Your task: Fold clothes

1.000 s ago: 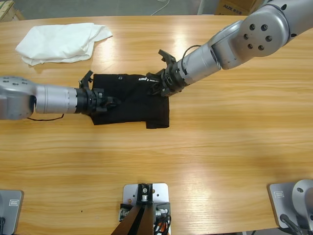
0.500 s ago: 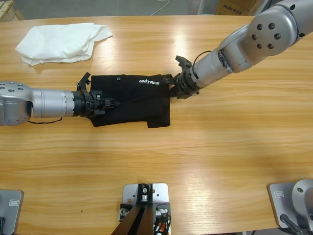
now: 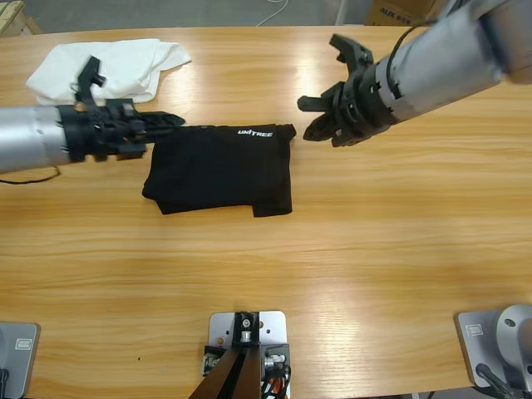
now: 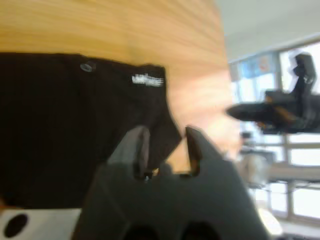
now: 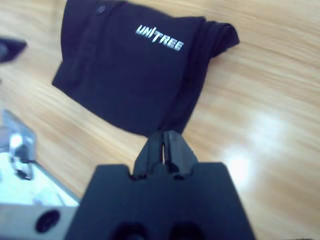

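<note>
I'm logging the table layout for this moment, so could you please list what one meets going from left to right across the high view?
Left gripper and the white garment overlap at the left, so I leave them unordered → black T-shirt → right gripper.

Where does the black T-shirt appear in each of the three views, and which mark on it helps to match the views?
High view: the black T-shirt lies folded on the table, left of centre, between both grippers.
Left wrist view: it fills the left half, beyond the jaws.
Right wrist view: it lies in the upper middle, above the jaws.
Shared landmark: the white UNITREE lettering.
</note>
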